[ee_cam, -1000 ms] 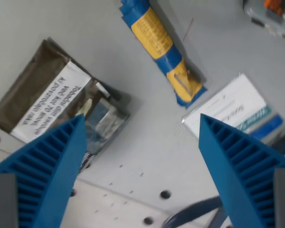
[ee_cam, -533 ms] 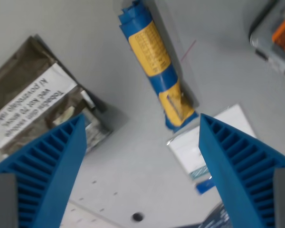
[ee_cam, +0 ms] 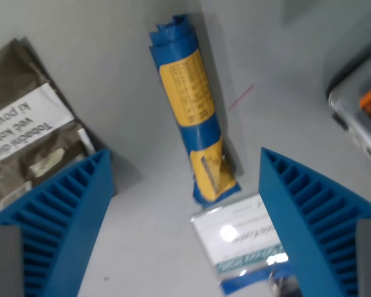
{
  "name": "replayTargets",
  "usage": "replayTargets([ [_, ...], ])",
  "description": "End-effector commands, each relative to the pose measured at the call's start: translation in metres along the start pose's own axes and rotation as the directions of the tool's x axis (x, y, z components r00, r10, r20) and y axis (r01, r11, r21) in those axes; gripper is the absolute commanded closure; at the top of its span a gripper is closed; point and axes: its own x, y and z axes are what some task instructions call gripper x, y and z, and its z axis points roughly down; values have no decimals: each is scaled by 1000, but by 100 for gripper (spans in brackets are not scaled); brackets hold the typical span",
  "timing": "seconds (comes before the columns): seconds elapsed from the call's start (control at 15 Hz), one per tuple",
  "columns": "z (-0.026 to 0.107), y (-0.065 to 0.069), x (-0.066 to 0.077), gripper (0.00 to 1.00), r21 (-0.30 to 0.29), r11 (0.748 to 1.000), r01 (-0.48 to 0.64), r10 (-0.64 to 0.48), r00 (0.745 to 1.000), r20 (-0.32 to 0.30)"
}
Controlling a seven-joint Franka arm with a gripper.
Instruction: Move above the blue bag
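Observation:
The blue bag (ee_cam: 191,111) is a long rolled pack with a yellow label, lying on the grey table and running from top centre down to just below the middle of the wrist view. My gripper (ee_cam: 185,170) is open above its lower half, with nothing between the blue ribbed fingers (ee_cam: 62,229). The bag's lower end sits between the two fingertips as seen from above.
A brown pouch with a white printed label (ee_cam: 25,148) lies at the wrist view's left. A white card with blue stripes (ee_cam: 244,247) lies just below the bag's end. A grey tray with an orange part (ee_cam: 365,117) is at the wrist view's right edge.
The camera has moved: the blue bag has shifted down and toward the centre of the view and now looks more upright. The table's holes have left the view. The fingers stay open.

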Motion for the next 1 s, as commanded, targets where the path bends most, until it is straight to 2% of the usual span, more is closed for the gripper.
replayTargets([
  [0.07, 13, 2, -4, 0, -78, 975, 206, -212, 975, -70],
  [0.53, 45, 7, -2, 0, -82, 972, 220, -225, 972, -68],
  [1.0, 56, 8, -3, 0, -81, 980, 183, -189, 979, -71],
])
